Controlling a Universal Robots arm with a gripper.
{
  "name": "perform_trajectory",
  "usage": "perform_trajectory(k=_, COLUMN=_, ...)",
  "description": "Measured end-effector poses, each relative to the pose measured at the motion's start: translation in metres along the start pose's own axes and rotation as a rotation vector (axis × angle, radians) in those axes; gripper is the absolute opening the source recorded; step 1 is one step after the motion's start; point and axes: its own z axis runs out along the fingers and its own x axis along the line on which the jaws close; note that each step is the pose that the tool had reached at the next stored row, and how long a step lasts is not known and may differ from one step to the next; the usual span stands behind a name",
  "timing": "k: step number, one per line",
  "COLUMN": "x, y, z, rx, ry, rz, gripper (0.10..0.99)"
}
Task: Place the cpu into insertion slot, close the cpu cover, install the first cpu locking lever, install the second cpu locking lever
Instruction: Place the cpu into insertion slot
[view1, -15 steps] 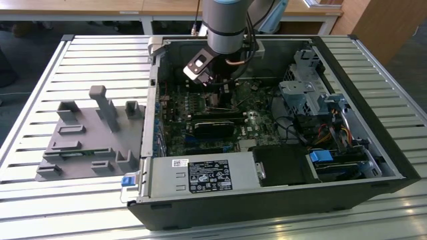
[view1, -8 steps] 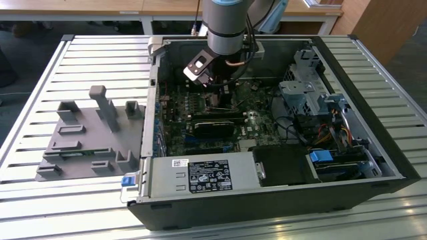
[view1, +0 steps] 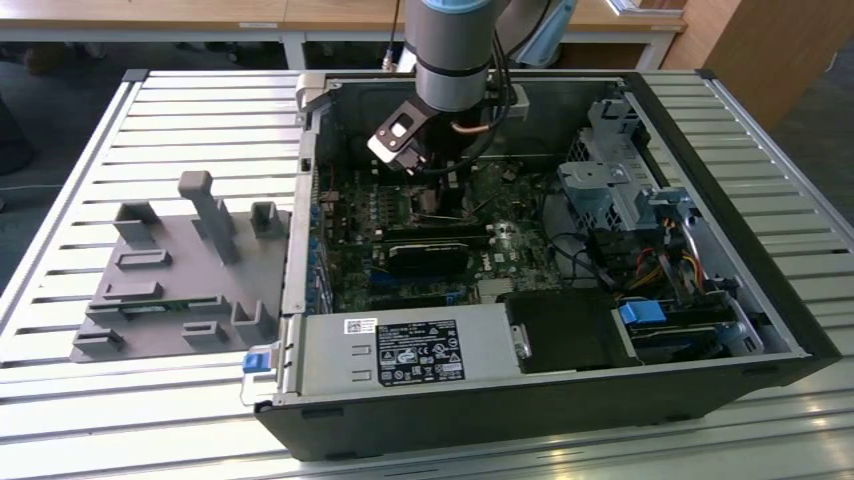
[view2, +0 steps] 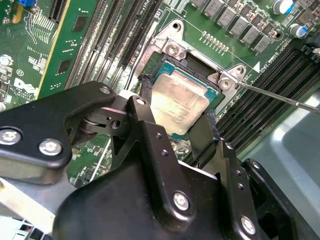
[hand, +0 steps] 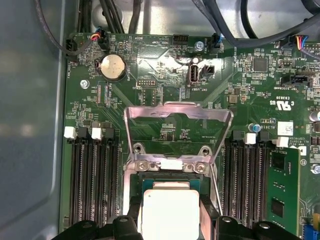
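Observation:
The cpu (view2: 177, 102), a silver-grey square chip, lies within the black frame of the insertion slot (view2: 189, 64) on the green board. My gripper (view2: 178, 103) comes down over it, with a black finger (view2: 146, 100) pressed against one edge and the other finger against the opposite edge. In the first wrist view the cpu (hand: 170, 212) shows between the same fingers. The cpu cover (hand: 131, 131), a silvery frame, stands swung open past the insertion slot (hand: 167, 178). A thin wire locking lever (view2: 272, 96) sticks out beside the socket. In the exterior view the gripper (view1: 434, 185) reaches down inside the case.
The open computer case (view1: 534, 410) lies on a slatted metal table (view1: 120, 420). Black memory slots (hand: 92, 180) flank the socket on both sides. A grey fixture block (view1: 174, 270) sits at the exterior view's left. Drive cages and cables (view1: 654, 250) fill the case's right side.

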Motion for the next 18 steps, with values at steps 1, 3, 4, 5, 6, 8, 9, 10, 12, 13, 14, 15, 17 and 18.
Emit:
perform_trajectory(k=1, x=0.0002, y=0.0001, z=0.0003, rx=0.000, ry=0.0000, rz=0.001, gripper=0.537)
perform_trajectory(k=3, x=0.0008, y=0.0001, z=0.0009, rx=0.000, ry=-0.0001, rz=0.002, gripper=0.537)
perform_trajectory(k=4, x=0.0011, y=0.0001, z=0.0014, rx=0.000, ry=-0.0001, rz=0.003, gripper=0.537)
perform_trajectory(k=5, x=0.0015, y=0.0001, z=0.0019, rx=0.000, ry=-0.0001, rz=0.004, gripper=0.537)
perform_trajectory(k=6, x=0.0018, y=0.0000, z=0.0025, rx=0.000, ry=-0.0004, rz=0.004, gripper=0.537)
perform_trajectory(k=8, x=0.0022, y=0.0001, z=0.0034, rx=0.000, ry=-0.0014, rz=0.005, gripper=0.537)
perform_trajectory(k=9, x=0.0022, y=0.0001, z=0.0034, rx=0.000, ry=-0.0016, rz=0.005, gripper=0.537)
perform_trajectory(k=10, x=0.0022, y=0.0000, z=0.0034, rx=0.000, ry=-0.0016, rz=0.005, gripper=0.537)
perform_trajectory(k=12, x=0.0022, y=0.0000, z=0.0036, rx=0.000, ry=-0.0013, rz=0.005, gripper=0.537)
perform_trajectory(k=13, x=0.0023, y=0.0000, z=0.0036, rx=0.000, ry=-0.0012, rz=0.005, gripper=0.537)
perform_trajectory(k=14, x=0.0023, y=0.0001, z=0.0035, rx=0.000, ry=-0.0011, rz=0.005, gripper=0.537)
perform_trajectory(k=15, x=0.0023, y=0.0001, z=0.0032, rx=0.000, ry=-0.0007, rz=0.005, gripper=0.537)
perform_trajectory(k=17, x=0.0024, y=0.0001, z=0.0023, rx=0.000, ry=-0.0010, rz=0.006, gripper=0.537)
perform_trajectory(k=18, x=0.0023, y=0.0001, z=0.0020, rx=0.000, ry=-0.0010, rz=0.007, gripper=0.537)
